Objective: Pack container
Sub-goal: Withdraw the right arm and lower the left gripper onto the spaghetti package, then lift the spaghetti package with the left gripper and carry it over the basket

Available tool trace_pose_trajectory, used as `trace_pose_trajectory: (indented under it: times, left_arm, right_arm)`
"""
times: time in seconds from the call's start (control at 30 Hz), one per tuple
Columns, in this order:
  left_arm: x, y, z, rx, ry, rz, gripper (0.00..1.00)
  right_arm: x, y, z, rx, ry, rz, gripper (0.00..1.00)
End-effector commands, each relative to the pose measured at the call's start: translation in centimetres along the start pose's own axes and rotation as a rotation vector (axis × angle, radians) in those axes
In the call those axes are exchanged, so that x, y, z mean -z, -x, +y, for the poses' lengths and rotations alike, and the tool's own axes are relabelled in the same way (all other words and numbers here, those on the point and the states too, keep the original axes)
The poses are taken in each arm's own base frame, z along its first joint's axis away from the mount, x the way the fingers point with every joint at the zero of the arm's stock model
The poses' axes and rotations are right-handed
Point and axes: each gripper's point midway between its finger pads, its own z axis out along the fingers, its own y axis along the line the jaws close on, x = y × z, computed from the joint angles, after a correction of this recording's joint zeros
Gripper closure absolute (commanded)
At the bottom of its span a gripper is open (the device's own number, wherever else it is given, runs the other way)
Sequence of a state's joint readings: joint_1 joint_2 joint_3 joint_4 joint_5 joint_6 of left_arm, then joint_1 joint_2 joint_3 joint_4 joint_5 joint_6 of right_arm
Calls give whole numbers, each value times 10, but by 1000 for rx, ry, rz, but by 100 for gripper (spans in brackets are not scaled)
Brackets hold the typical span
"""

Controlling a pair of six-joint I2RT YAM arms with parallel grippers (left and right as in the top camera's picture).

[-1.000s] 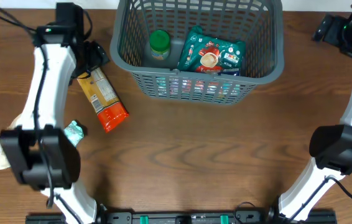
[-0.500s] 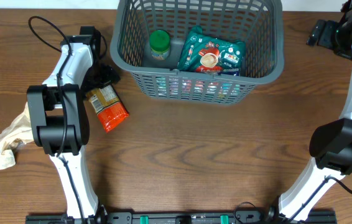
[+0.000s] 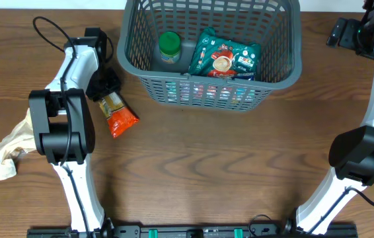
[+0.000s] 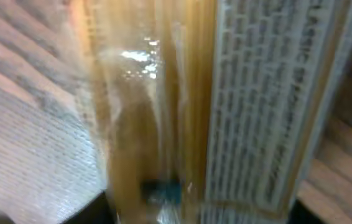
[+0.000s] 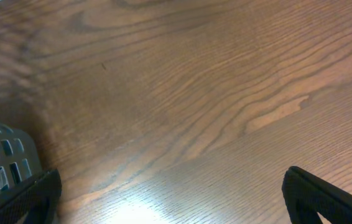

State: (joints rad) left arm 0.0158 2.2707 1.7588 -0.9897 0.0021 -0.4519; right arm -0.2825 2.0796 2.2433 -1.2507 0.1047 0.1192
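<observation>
The container [image 3: 276, 69], a large dark grey lattice basket, stands at the back centre. It holds a green-lidded jar [image 3: 169, 46] and a red and green food packet [image 3: 226, 58]. A spaghetti packet [image 3: 117, 114] with a red end lies on the table just left of the basket. My left gripper [image 3: 106, 84] is down on its upper end. In the left wrist view the spaghetti packet [image 4: 163, 112] fills the frame, with my left gripper [image 4: 188, 214] shut on it. My right gripper [image 3: 345, 32] hovers open at the back right, and nothing lies between its fingers [image 5: 325, 199].
A crumpled beige bag [image 3: 5, 153] lies at the far left by the left arm's base. The basket's corner [image 5: 2, 155] shows at the left edge of the right wrist view, over bare wooden table [image 5: 182, 93].
My left gripper has dropped onto the spaghetti packet and closed on it. The packet's upper end has shifted slightly. The right arm has barely moved.
</observation>
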Motion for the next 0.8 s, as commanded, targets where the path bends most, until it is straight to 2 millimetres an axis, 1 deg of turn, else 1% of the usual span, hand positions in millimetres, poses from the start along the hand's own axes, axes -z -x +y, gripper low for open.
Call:
trace_pose_trajectory:
  times: [0.0, 0.07, 0.13, 0.2, 0.23, 0.33, 0.37, 0.4, 0.47, 0.5, 0.53, 0.63, 0.7, 0.77]
  left_arm:
    - [-33, -18, 6, -18, 38, 98, 94]
    - [-30, -19, 2, -16, 17, 103, 94]
    - [-21, -18, -3, -15, -14, 95, 94]
    - [-3, -11, -6, -14, -41, 55, 94]
    - [10, -6, -8, -13, -58, 23, 94]
    - [63, 10, -13, -32, -129, -107, 94]
    - [89, 14, -14, -36, -161, -166, 94]
    - [107, 17, -15, -39, -182, -209, 94]
    - [157, 22, -13, -34, -247, -331, 94]
    - [177, 23, -12, -32, -273, -381, 94]
    - [204, 23, -10, -29, -307, -446, 95]
    - [265, 16, 2, -16, -374, -592, 94]
    - [299, 8, 12, -9, -412, -673, 94]
    - [328, -1, 19, -25, -440, -745, 94]
  right_arm:
    - [-1, 1, -6, 6, -5, -2, 1]
    - [-1, 1, -6, 6, -5, -2, 1]
    - [-1, 1, -6, 6, -5, -1, 1]
    - [-1, 1, -6, 7, -5, -1, 1]
    - [-1, 1, -6, 10, -5, 0, 1]
    - [-1, 0, -6, 10, -6, 4, 1]
    - [-1, -1, -6, 11, -6, 8, 1]
    - [-1, -2, -6, 11, -6, 10, 1]
    - [-1, -3, -6, 15, -7, 15, 1]
    - [-1, -3, -6, 15, -7, 16, 1]
    - [-1, -3, -6, 15, -7, 16, 1]
    - [-1, -4, -6, 15, -6, 18, 1]
    - [-1, -5, -6, 15, -7, 22, 1]
    - [-1, -5, -6, 16, -7, 24, 1]
